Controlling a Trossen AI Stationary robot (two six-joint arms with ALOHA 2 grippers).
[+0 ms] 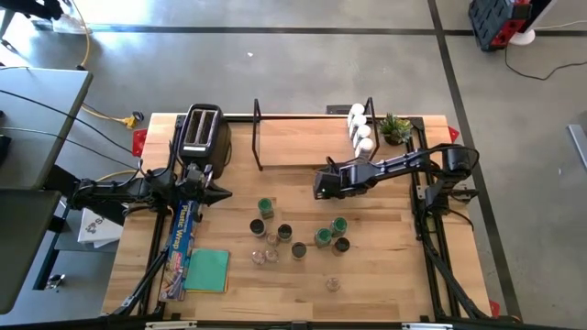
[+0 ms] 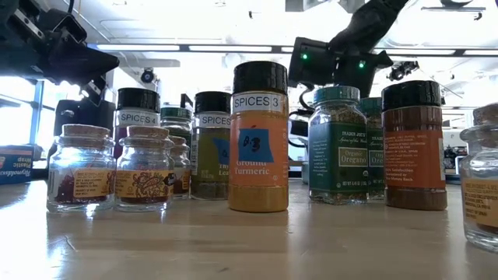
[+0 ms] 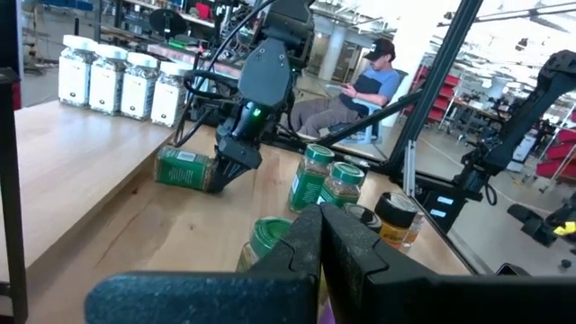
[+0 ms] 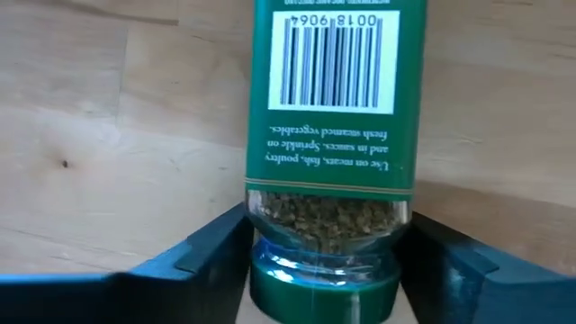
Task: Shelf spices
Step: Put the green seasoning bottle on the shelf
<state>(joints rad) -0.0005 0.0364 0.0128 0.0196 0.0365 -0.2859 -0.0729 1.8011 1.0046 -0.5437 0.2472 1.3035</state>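
High view: the right gripper is being held at the shelf's front edge. Right wrist view: a green-labelled jar, lying flat, is being straddled by wide-apart fingers. Left wrist view: the left gripper is being kept closed.

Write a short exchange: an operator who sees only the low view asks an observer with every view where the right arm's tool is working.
Operator: I only see an arm behind the jars. Where is the right tool?
Observer: The right tool is at the front edge of the shelf, at a green-labelled jar.
Operator: Is that jar upright?
Observer: No, it lies on its side beside the shelf board, with its lid end towards the tool.
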